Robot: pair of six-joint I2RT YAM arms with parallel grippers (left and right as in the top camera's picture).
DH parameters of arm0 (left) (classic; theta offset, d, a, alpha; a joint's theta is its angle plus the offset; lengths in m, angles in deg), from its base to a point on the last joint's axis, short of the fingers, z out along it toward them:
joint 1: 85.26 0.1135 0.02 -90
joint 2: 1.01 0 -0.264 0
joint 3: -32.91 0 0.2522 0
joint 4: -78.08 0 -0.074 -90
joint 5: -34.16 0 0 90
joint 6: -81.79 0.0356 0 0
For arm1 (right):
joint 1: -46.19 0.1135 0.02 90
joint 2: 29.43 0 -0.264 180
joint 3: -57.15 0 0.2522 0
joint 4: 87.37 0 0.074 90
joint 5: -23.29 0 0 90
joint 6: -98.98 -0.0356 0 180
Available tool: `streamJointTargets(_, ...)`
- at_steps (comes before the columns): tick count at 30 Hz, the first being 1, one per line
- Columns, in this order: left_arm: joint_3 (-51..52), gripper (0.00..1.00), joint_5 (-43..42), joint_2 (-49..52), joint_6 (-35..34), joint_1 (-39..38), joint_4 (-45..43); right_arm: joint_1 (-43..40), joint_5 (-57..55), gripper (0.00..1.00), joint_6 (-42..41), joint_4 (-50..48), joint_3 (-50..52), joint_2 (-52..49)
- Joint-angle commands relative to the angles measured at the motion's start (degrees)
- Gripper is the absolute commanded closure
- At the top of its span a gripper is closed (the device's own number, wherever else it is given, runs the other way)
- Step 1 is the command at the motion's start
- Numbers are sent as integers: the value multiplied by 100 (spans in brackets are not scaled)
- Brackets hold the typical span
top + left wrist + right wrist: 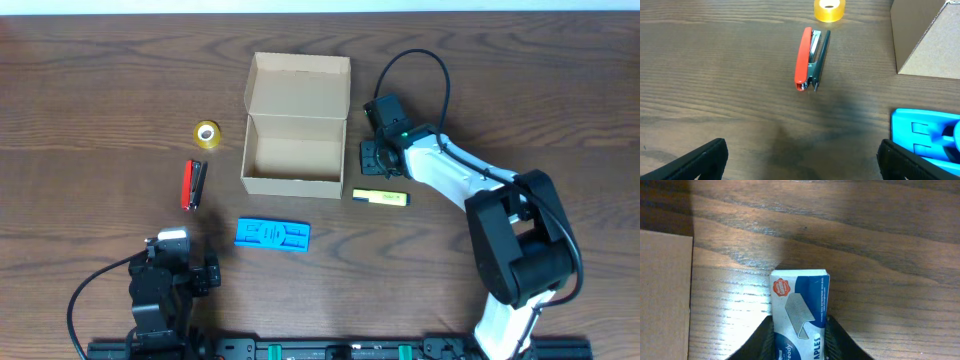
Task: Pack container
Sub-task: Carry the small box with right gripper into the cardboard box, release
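The container (pixel 290 184) is an open tan cardboard box at the table's middle, its flap lid standing back; its inside looks empty. Its side shows in the left wrist view (pixel 925 40) and the right wrist view (pixel 665 295). My right gripper (pixel 378 156) is just right of the container, down at the table. It is shut on a white and blue box of staples (pixel 800 305), which rests on the wood between the fingers (pixel 800 345). My left gripper (pixel 802 160) is open and empty near the front left (pixel 172 258).
A red stapler (pixel 192 185) (pixel 809 60) and a yellow tape roll (pixel 206 133) (pixel 829 10) lie left of the container. A blue flat item (pixel 272 235) (pixel 927 135) lies in front of it. A yellow-green highlighter (pixel 380 197) lies at its front right.
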Motion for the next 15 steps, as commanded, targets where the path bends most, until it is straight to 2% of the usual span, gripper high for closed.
streamJointTargets(1,61,5,81,-42,-90,15,0,31,-22,81,170,120,-92,-101)
streamJointTargets(7,61,5,81,-42,-90,15,0,28,-407,78,404,345,-293,278)
streamJointTargets(15,61,5,81,-42,-90,15,0,63,-708,80,796,656,-334,1362)
